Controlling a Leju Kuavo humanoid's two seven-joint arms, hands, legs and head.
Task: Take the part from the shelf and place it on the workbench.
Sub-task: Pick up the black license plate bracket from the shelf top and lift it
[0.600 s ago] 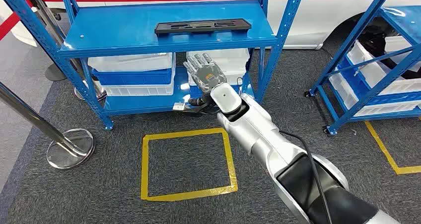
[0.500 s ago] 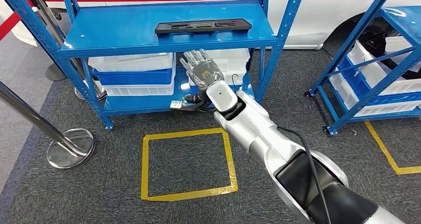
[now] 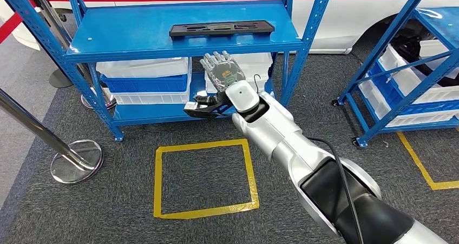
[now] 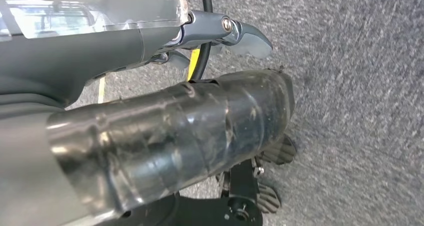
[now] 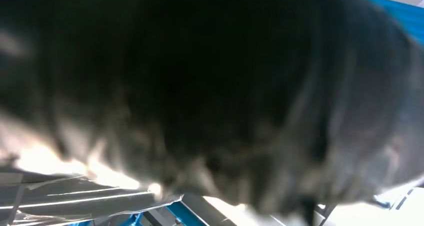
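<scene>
The part [image 3: 222,27], a long flat black piece with cut-outs, lies across the top board of the blue shelf [image 3: 135,35], near its front edge. My right hand [image 3: 223,73] is raised in front of the shelf, just below that board and under the part, fingers spread and pointing up, holding nothing. Its thumb sticks out to the left. In the right wrist view the right hand [image 5: 210,95] is a dark blur close to the lens. My left hand [image 4: 165,126] hangs over the grey carpet with nothing in it.
White and blue bins [image 3: 143,79] fill the lower shelf level. A yellow tape square [image 3: 205,176] marks the carpet before the shelf. A chrome stanchion base [image 3: 76,160] stands at the left. A second blue rack [image 3: 411,76] with bins stands at the right.
My right hand has risen a little toward the top board's front edge, and its thumb still juts left. The part has not moved.
</scene>
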